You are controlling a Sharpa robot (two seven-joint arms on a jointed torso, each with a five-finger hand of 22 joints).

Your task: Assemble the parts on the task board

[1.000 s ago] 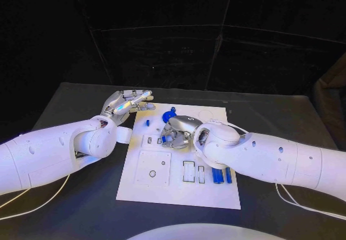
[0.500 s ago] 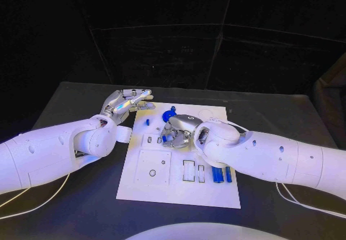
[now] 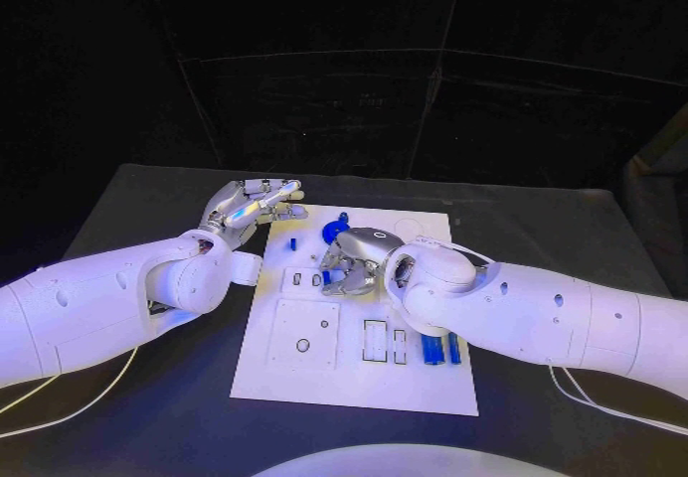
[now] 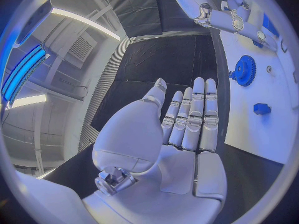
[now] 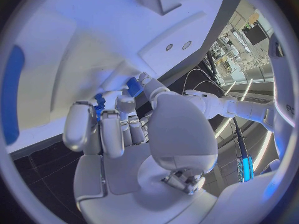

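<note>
Head view: silver right hand (image 3: 351,266) curled down over white rectangular task board (image 3: 323,383), near blue toothed gear (image 3: 336,232); left wrist view: silver left hand (image 4: 181,129) flat, fingers extended, holding nothing; right wrist view: small blue block (image 5: 132,86) pinched at fingertips; best seated squarely, slowly.

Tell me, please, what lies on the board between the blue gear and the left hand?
In the head view, one small blue part stands on the task board between the blue gear and the left hand.
</note>
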